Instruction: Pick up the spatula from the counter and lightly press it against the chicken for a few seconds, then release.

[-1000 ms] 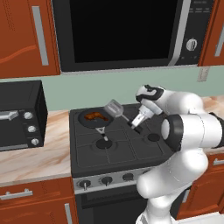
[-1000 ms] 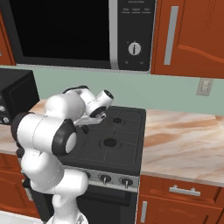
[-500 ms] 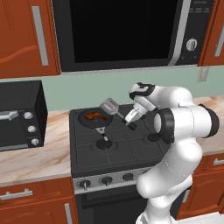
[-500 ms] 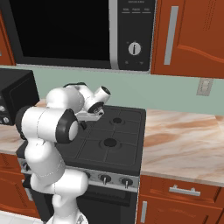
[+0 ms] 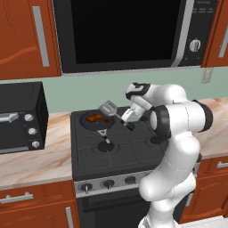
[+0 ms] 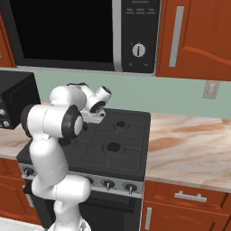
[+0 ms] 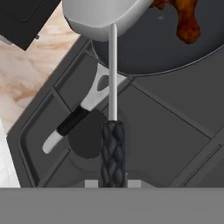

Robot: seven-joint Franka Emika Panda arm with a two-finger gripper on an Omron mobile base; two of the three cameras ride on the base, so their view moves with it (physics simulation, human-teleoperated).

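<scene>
A spatula with a silver blade [image 5: 108, 107] and a dark braided handle [image 7: 113, 148] is held in the air by my gripper [image 5: 129, 118], which is shut on the handle. In the hand view the blade [image 7: 105, 15] hovers over the near rim of the dark pan [image 7: 175, 48]. Brown chicken [image 7: 186, 17] lies in the pan, off to one side of the blade and apart from it. From the left base view the chicken [image 5: 94, 117] sits in the pan [image 5: 85, 119] on the stove's back left burner. The pan's handle [image 7: 83, 116] points away beneath the spatula.
The black stove [image 5: 120, 151] has free burners in front and to the right. A toaster oven [image 5: 18, 116] stands on the left counter. A microwave [image 5: 124, 31] hangs above. Marble counter [image 6: 189, 144] runs to the stove's right.
The arm has swung left toward the pan with the spatula in its grip. The blade has moved slightly left at the pan's rim.
</scene>
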